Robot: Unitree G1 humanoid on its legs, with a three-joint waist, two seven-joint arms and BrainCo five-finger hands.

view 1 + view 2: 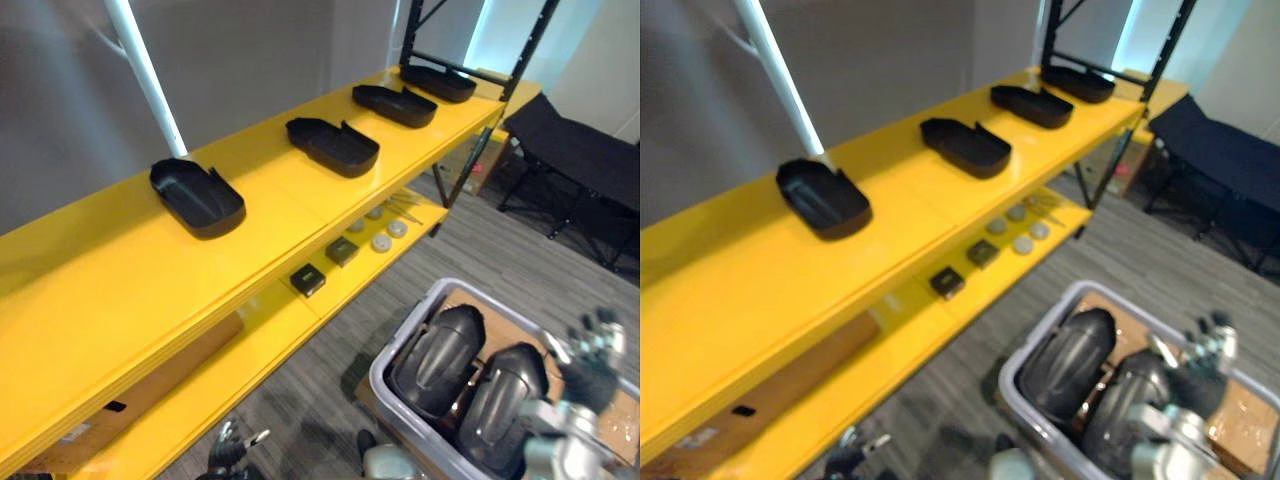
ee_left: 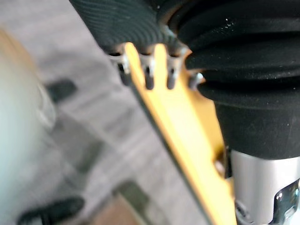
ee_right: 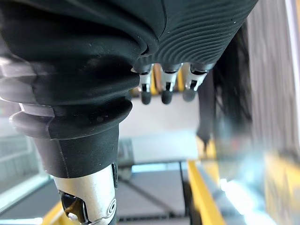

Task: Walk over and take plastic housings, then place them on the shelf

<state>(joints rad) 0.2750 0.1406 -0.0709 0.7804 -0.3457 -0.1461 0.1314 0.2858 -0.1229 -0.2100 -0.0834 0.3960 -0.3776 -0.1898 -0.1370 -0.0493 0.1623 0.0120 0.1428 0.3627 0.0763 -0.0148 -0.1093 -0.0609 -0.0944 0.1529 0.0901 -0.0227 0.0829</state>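
Note:
Several black plastic housings lie open side up in a row on the yellow shelf top [image 1: 120,290]; the nearest one [image 1: 197,196] is at the left, another [image 1: 332,146] sits further along. Two dark rounded housings [image 1: 440,360] [image 1: 505,400] rest side by side in a grey bin [image 1: 406,327] on the floor at the lower right. My right hand [image 1: 592,352] hovers above the bin's right side, open with fingers spread, holding nothing. My left hand [image 1: 232,450] hangs low beside the shelf's front edge, open and empty.
The lower yellow shelf carries small black boxes [image 1: 308,279] and round discs [image 1: 381,241]. A cardboard box [image 1: 150,385] sits under the shelf. A black folding cot [image 1: 580,150] stands at the far right. A white pole [image 1: 148,75] leans behind the shelf.

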